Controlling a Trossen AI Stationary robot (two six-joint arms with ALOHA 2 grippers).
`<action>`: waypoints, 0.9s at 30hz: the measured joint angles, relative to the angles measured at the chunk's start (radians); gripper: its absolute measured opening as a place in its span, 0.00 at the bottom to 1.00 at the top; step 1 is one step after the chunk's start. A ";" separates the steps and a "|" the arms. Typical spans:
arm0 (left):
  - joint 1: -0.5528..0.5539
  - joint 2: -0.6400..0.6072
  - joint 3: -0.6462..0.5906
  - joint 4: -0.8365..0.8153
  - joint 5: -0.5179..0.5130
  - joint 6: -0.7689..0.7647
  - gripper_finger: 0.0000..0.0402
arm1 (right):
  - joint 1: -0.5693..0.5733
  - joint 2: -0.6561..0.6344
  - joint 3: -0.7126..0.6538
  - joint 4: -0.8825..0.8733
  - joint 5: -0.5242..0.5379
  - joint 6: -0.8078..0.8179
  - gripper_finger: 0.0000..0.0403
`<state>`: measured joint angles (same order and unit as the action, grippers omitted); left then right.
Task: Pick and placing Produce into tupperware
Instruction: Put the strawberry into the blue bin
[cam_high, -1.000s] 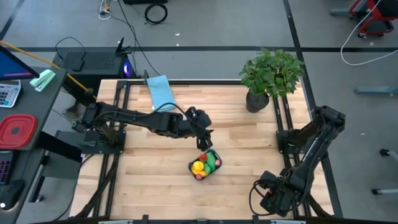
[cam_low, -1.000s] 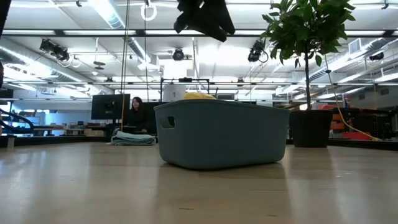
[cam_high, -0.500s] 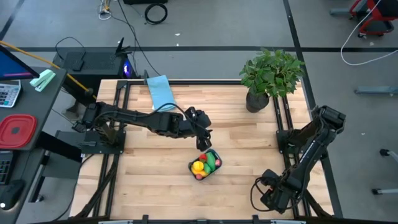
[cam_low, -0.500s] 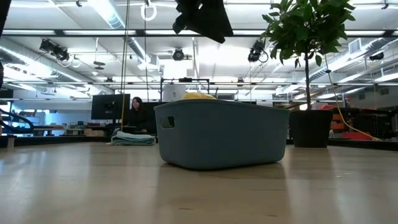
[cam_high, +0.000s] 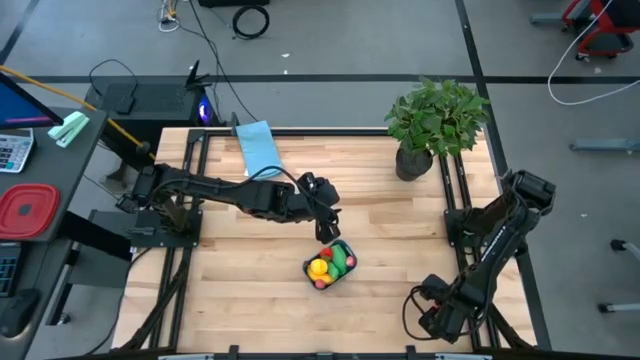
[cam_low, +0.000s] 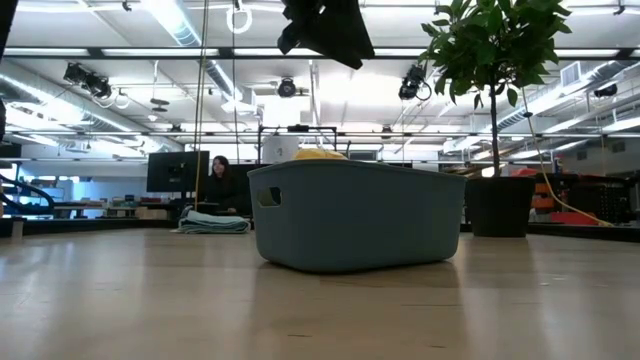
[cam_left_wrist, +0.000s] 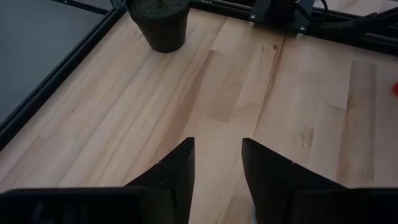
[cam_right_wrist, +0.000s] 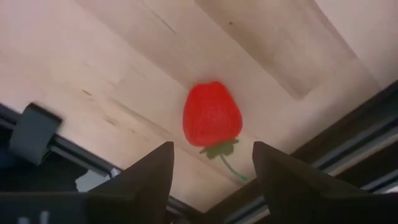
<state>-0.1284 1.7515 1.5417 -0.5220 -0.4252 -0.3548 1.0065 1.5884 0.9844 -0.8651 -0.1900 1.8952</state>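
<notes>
The dark teal tub (cam_high: 346, 250) stands mid-table and holds a yellow piece (cam_high: 318, 268), a green piece (cam_high: 341, 262) and small red ones (cam_high: 322, 283). In the low view a yellow top (cam_low: 320, 153) pokes over the tub's rim (cam_low: 355, 215). My left gripper (cam_high: 327, 233) hangs open and empty above the tub's far side; it also shows in the low view (cam_low: 325, 30) and in its own wrist view (cam_left_wrist: 216, 152). My right gripper (cam_high: 432, 318) is open at the near right corner. A red strawberry (cam_right_wrist: 212, 115) lies on the wood just ahead of its fingers (cam_right_wrist: 211, 155), untouched.
A potted plant (cam_high: 435, 120) stands at the far right; its pot shows in the left wrist view (cam_left_wrist: 158, 22). A light blue folded cloth (cam_high: 257, 148) lies at the far edge. Black frame rails (cam_right_wrist: 37, 134) run close by the strawberry. Bare wood surrounds the tub.
My right arm has lowered a little toward the table. The tub and its contents have stayed where they were.
</notes>
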 joint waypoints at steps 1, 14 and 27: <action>0.000 0.000 0.000 0.000 0.000 0.000 0.35 | 0.000 0.007 0.000 0.001 0.000 0.000 0.57; 0.000 0.000 0.000 0.000 0.000 -0.006 0.34 | 0.000 0.060 0.000 0.052 0.003 -0.003 0.58; 0.000 0.000 0.000 0.000 0.000 -0.026 0.34 | 0.000 0.075 -0.010 0.047 -0.004 -0.010 0.58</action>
<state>-0.1284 1.7515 1.5417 -0.5217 -0.4248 -0.3805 1.0065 1.6634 0.9746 -0.8178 -0.1940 1.8854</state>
